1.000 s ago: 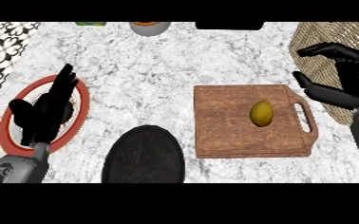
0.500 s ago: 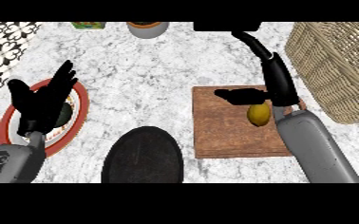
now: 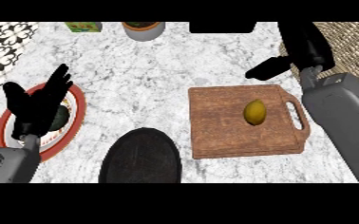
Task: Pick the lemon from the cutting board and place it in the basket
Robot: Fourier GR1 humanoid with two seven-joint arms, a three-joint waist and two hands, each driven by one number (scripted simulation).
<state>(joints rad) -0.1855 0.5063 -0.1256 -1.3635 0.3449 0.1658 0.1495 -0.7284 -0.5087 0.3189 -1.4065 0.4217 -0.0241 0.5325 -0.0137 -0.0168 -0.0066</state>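
Note:
A yellow lemon (image 3: 254, 111) lies free on the brown wooden cutting board (image 3: 217, 128), right of its middle and near the handle slot. My right hand (image 3: 303, 47) hovers beyond the board's far right corner, open, with its thumb (image 3: 269, 69) sticking out to the left. It does not touch the lemon. The grey right forearm (image 3: 335, 116) runs down the right edge, beside the board's handle. The woven basket (image 3: 345, 40) shows at the top right, partly hidden behind that hand. My left hand (image 3: 38, 105) rests open at the far left, fingers up.
A red-rimmed plate (image 3: 76, 123) with a dark green fruit (image 3: 60, 118) sits under the left hand. A black round plate (image 3: 140, 157) lies at the front centre. At the back edge stand a green box (image 3: 84, 26), a grey pot (image 3: 144, 30) and a black object (image 3: 222, 27).
My right hand swung in from over the basket to just above the lemon, then pulled back beyond the board's far edge. The lemon stayed on the board. The left hand barely moved.

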